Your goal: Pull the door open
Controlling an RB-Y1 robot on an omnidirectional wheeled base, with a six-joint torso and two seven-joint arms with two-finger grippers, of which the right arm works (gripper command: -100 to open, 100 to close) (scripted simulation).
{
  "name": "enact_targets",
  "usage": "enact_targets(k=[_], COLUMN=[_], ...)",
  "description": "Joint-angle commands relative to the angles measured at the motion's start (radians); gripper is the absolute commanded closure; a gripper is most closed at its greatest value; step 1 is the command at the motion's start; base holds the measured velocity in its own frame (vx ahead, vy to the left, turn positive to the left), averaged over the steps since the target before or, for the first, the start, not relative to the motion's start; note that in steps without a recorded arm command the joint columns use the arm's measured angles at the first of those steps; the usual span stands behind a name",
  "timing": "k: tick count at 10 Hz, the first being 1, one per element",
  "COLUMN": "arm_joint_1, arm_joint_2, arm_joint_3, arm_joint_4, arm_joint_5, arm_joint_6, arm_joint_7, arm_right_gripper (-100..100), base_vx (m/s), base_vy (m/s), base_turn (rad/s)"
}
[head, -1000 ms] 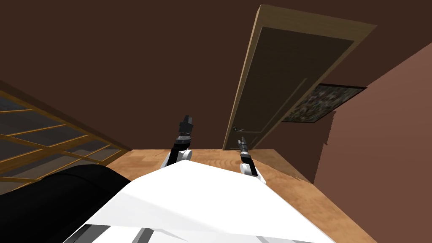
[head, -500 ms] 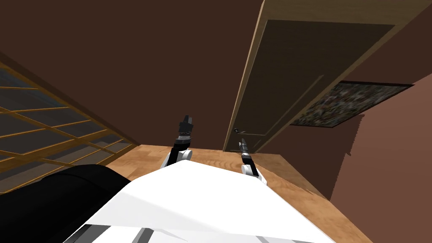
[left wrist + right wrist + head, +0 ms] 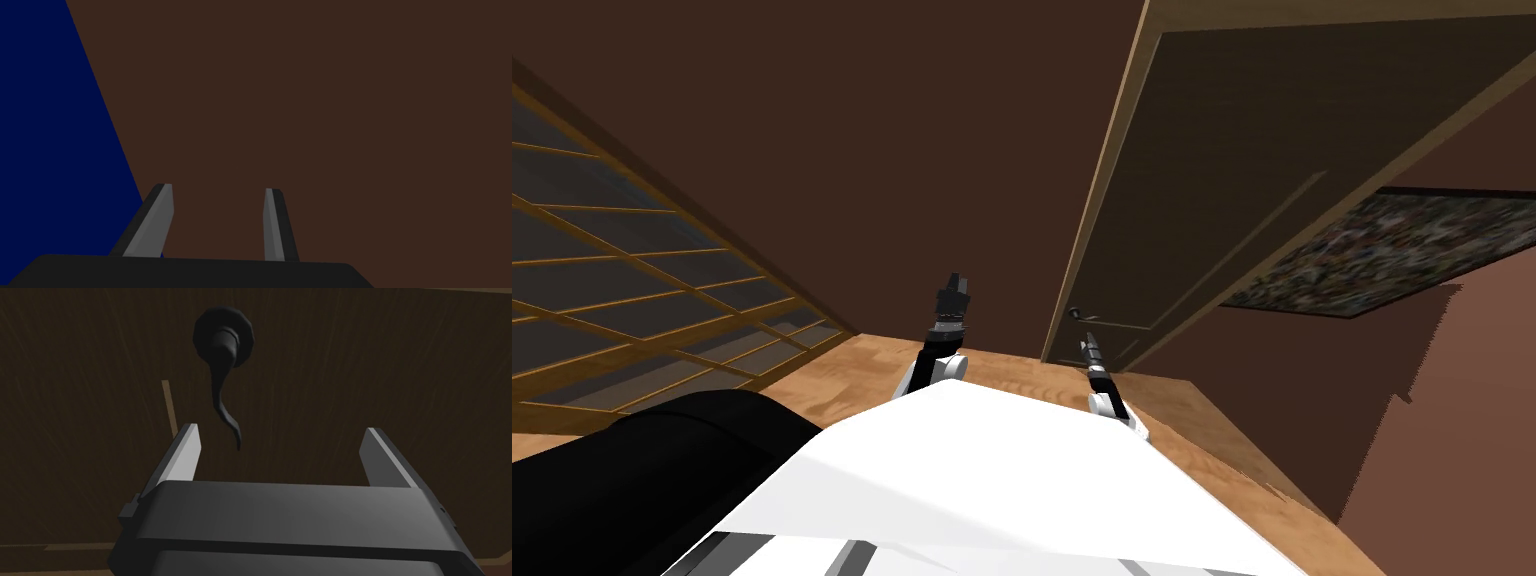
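Note:
A dark brown panelled door [image 3: 1232, 180] in a lighter frame stands ahead on the right, its black lever handle [image 3: 1078, 315] low on its left edge. My right gripper [image 3: 1088, 342] hangs just short of that handle. In the right wrist view the curved lever handle [image 3: 223, 373] lies a little beyond my open right gripper [image 3: 280, 438], its tip reaching toward the gap, nearer one finger [image 3: 186, 455]. My left gripper [image 3: 954, 285] is raised before the brown wall; in its wrist view the left gripper [image 3: 220, 200] is open and holds nothing.
A gridded window [image 3: 632, 290] with a yellow-brown frame runs along the left wall. A speckled dark picture [image 3: 1372, 255] hangs right of the door. The reddish side wall [image 3: 1462, 400] closes in on the right. The black shape at lower left is part of my own body.
I have moved closer to the door, which now looms larger and the window has swung further into view. My right gripper sits nearer the handle. The left arm keeps its pose.

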Motion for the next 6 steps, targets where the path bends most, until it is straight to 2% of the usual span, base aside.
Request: enact_targets(k=[1,6], arm_joint_1=[-0.017,-0.050], arm_joint_2=[-0.011,-0.041], arm_joint_3=[0.010,0.032], arm_joint_4=[0.045,0.144], arm_joint_5=[-0.013,-0.042], arm_joint_6=[-0.005,-0.016], arm_joint_7=[-0.001,-0.007], arm_right_gripper=[-100,-100], base_vx=[0.054,0.038], base_vy=[-0.104,-0.077], base_turn=[0.096,0.101])
